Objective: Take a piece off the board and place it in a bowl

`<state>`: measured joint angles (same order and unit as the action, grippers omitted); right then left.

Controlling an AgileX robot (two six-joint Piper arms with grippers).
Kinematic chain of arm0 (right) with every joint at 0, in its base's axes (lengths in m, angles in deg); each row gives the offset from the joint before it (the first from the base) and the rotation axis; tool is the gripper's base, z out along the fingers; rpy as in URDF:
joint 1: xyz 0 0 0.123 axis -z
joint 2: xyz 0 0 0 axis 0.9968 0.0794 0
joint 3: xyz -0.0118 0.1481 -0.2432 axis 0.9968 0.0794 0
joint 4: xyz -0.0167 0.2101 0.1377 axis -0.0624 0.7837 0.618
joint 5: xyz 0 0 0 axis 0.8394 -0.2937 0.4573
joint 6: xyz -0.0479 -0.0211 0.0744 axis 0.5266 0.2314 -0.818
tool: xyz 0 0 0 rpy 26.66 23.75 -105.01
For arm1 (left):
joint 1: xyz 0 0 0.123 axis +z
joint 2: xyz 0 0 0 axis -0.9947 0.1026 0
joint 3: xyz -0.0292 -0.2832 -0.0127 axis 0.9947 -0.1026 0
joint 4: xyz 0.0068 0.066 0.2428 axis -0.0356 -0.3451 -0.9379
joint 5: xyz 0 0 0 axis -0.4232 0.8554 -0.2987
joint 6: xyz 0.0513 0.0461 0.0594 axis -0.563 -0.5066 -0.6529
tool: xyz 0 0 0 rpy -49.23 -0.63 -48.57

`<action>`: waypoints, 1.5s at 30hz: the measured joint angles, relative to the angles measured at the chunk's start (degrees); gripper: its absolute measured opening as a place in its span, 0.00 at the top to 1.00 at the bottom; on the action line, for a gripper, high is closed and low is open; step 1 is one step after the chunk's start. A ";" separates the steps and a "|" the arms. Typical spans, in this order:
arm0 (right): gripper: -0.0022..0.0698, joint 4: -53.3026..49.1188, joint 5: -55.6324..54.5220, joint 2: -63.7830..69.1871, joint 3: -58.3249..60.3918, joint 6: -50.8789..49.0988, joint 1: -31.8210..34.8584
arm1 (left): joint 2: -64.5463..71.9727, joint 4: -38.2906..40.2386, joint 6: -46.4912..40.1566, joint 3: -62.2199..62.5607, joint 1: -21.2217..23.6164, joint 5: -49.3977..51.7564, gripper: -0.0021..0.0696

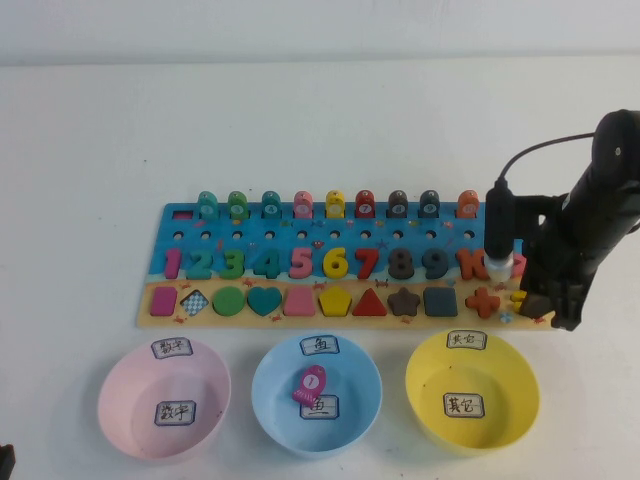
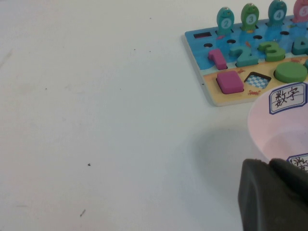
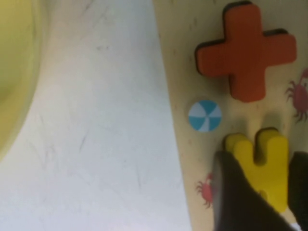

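Note:
The yellow equals-sign piece (image 3: 269, 147) lies at the right end of the board's (image 1: 168, 226) sandy strip, just right of the orange plus (image 3: 245, 53). In the high view only a bit of the piece (image 1: 519, 296) shows beside the arm. My right gripper (image 3: 262, 166) is down on the board (image 3: 192, 72), one dark finger on each side of the piece, shut on it; it also shows in the high view (image 1: 537, 300). The yellow bowl (image 1: 508, 385) stands in front of it, empty. My left gripper (image 2: 276, 192) is shut and empty at the front left, by the pink bowl.
A pink bowl (image 1: 125, 410) and a blue bowl (image 1: 275, 395) holding a pink fish peg (image 1: 310, 383) stand in a row left of the yellow bowl (image 3: 14, 72). Numbers, shapes and fish pegs fill the board (image 2: 211, 92). A cable hangs by the right arm.

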<state>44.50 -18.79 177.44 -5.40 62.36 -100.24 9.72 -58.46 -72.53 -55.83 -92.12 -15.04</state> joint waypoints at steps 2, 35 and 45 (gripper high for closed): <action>0.68 -0.27 0.89 -0.25 0.15 0.00 0.00 | 0.00 0.00 0.00 0.00 0.00 0.00 0.98; 0.72 0.85 -9.96 -17.36 0.73 -42.96 -1.76 | 0.00 0.00 0.00 0.00 0.00 0.00 0.98; 0.72 0.77 -23.22 -35.00 19.10 -69.10 -10.40 | 0.00 0.00 0.00 0.00 0.00 0.00 0.98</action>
<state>45.27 -42.01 142.44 13.69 -6.74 -110.64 9.72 -58.46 -72.53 -55.83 -92.12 -15.04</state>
